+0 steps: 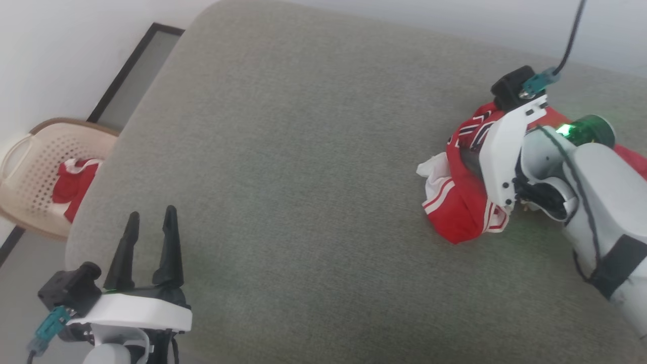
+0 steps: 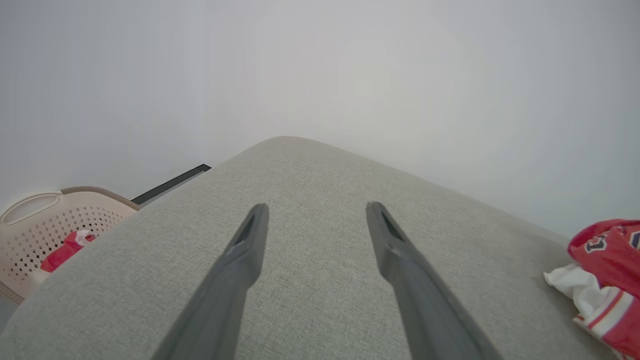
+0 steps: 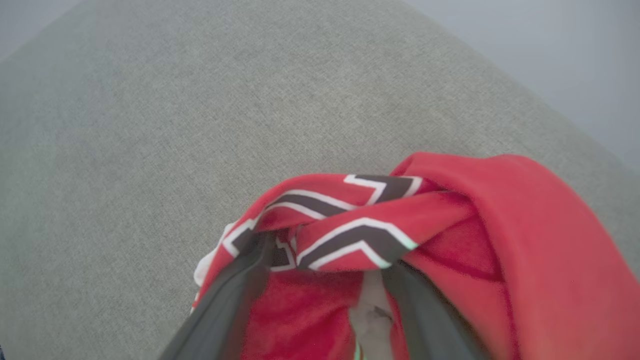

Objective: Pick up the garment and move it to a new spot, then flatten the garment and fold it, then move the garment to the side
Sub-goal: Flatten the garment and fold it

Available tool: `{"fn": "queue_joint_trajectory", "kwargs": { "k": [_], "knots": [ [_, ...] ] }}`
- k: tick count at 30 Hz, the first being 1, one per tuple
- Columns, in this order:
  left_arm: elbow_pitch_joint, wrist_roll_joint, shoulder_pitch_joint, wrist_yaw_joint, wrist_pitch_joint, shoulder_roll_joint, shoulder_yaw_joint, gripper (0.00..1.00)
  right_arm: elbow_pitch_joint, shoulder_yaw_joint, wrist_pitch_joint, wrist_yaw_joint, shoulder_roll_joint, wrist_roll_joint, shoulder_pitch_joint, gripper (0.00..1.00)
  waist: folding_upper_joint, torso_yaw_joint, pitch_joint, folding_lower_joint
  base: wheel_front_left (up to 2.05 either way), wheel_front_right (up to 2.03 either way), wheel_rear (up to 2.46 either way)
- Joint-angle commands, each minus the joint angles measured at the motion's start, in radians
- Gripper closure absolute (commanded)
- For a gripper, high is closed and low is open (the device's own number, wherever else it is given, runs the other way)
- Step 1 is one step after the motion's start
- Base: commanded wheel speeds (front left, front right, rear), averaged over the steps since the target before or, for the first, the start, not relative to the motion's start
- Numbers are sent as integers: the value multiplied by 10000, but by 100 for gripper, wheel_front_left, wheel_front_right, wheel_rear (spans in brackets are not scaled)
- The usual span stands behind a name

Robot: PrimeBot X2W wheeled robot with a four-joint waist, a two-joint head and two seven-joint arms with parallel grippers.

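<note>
- The crumpled red basketball T-shirt with white sleeves and striped trim [image 1: 457, 212] is bunched up at the right side of the big grey-green upholstered cushion [image 1: 303, 177].
- Right pincer [image 3: 327, 260] is dug into it: dark fingers [image 3: 225, 310] spread apart, tips buried under the folds (nothing pinched that I can see).
- Left pincer [image 1: 151, 212] hovers at the near left edge, fingers apart, empty.
- A beige perforated plastic basket [image 1: 30, 167] on the left holds red cloth [image 1: 76, 184].

A grey-green upholstered cushion [image 1: 303, 151] spreads under soft, even light, backed by a plain white wall [image 1: 60, 45]. A beige perforated basket [image 1: 30, 167] stands beside it on the grey floor [image 1: 15, 283].
</note>
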Motion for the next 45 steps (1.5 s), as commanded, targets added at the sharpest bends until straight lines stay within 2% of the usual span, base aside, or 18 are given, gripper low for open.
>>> {"fn": "queue_joint_trajectory", "kwargs": {
  "k": [1, 6, 17, 26, 30, 39, 45],
  "knots": [
    [-36, 89, 50, -24, -42, 46, 47, 0, -12, 37, -138, 1, -116, 201, -104, 0, -1, -120, -77, 0, 0, 0, 0],
    [-132, 173, 226, -24, -42, 148, 220, 0, -591, 27, -544, 1, -695, 620, -31, 0, -1, -526, -290, 0, 0, 0, 0],
    [-278, 224, 428, -24, -42, 278, 462, 0, -1306, -1370, -949, 1, -1416, 534, 987, 0, -1, -1218, -617, 0, 0, 0, 0],
    [-295, 279, 471, -24, -42, 356, 439, 0, -1869, -2561, -722, 1, -1444, 155, 2076, 0, -1, -1447, -793, 0, 0, 0, 0],
    [-335, 263, 485, -24, -42, 361, 453, 0, -2321, -2790, -598, 1, -1324, 178, 2581, 0, -1, -1468, -823, 0, 0, 0, 0],
    [-417, 286, 495, -24, -42, 264, 395, 0, -3893, -2520, 178, 1, -1271, 182, 3791, 0, -1, -1390, -665, 0, 0, 0, 0],
    [-379, 259, 274, -24, -42, 167, 226, 0, -4076, -2174, 619, 1, -1183, -40, 3781, 0, -1, -1126, -394, 0, 0, 0, 0]
  ]
}}
